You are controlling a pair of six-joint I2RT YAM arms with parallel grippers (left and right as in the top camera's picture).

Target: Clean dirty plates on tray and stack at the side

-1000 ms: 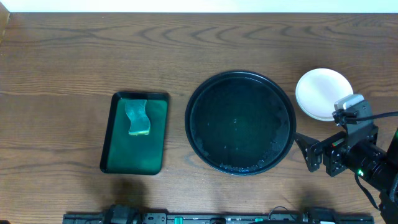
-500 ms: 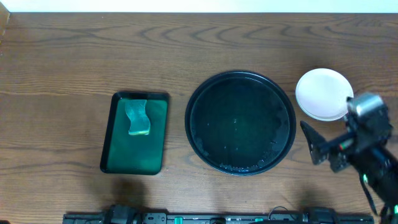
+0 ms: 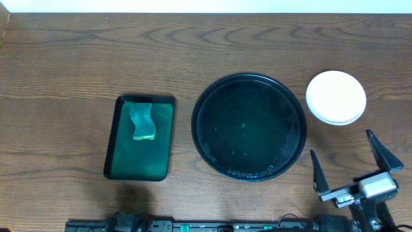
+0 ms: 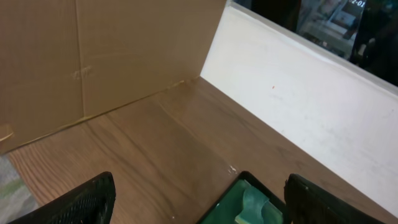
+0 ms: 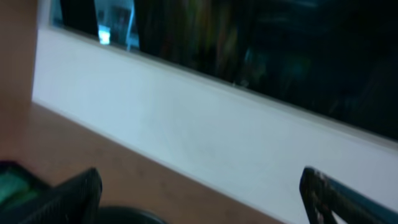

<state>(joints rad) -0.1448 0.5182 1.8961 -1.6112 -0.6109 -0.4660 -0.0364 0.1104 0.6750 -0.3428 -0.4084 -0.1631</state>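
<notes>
Fingers of the left gripper [image 4: 200, 180] stand spread, empty, well away from a dark green rectangular tray [image 3: 116, 161] holding a pale green sponge [image 3: 143, 121]. Rightward lies the large round glossy black tray [image 3: 250, 77]. Just beside it, off its rim, shallow round white plates [image 3: 335, 97] sit stacked. Near them the right gripper [image 3: 341, 145] gapes, empty.

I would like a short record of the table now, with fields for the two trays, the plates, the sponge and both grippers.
black tray: round, glossy, nothing on it
plates: white, seemingly stacked, right of the black tray, apart from it
sponge: lies in the green tray, left of the black tray
left gripper: open, empty
right gripper: open, empty
</notes>
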